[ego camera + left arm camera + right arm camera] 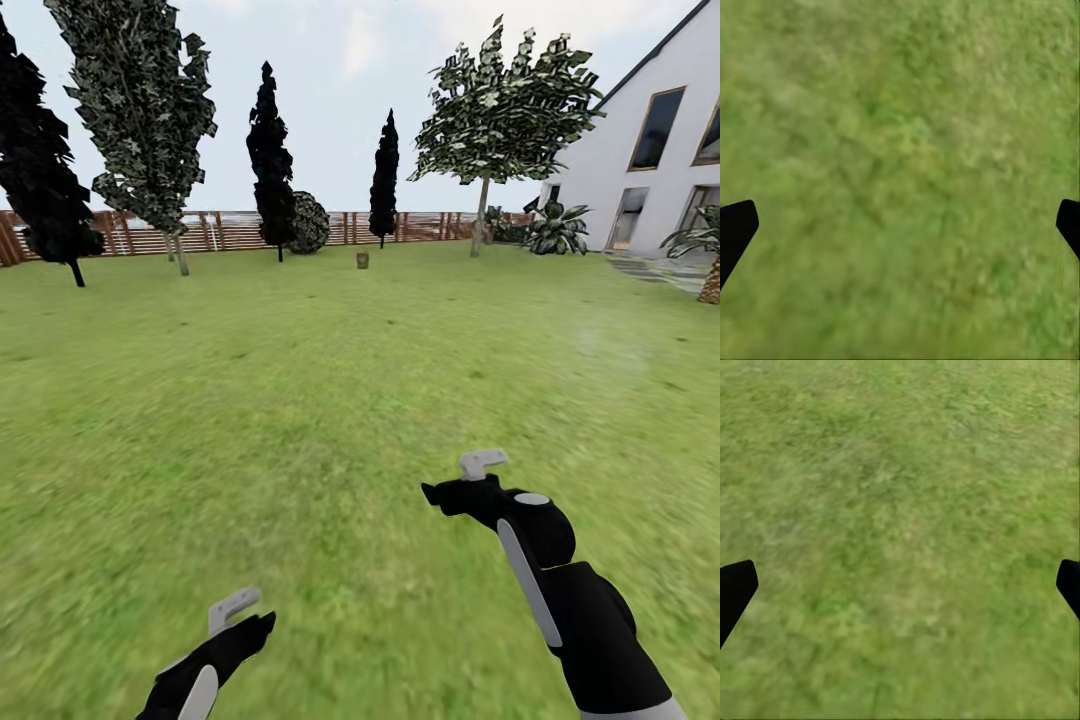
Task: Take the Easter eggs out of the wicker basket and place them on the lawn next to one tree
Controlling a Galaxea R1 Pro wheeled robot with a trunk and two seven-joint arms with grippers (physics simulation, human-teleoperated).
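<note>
The small brown wicker basket (362, 260) stands far off across the wide mottled green lawn (330, 380), near the brown slatted fence (225, 230); it is too small from here for me to see any eggs inside. A pale-trunked tree with a broad leafy canopy (482, 205) rises to its right, close to the white house (640, 170).

My left gripper (238, 612) and right gripper (470, 480) both hang over bare grass, fingers spread wide and holding nothing.

I judge the eggs will be light, hard-shelled and smooth, so prone to slip or roll. I would take each across its widest middle with a gentle, centred pinch. The open-weave basket looks light enough to tip if I bump its rim, so I would reach in from above.

The head view gives me the basket, the trees and both arms. My left wrist view gives my fingertips (736, 225) at the frame edges with grass (900, 165) between them, confirming the gap; my right wrist view shows my fingertips (736, 585) the same way over turf (900, 525).
</note>
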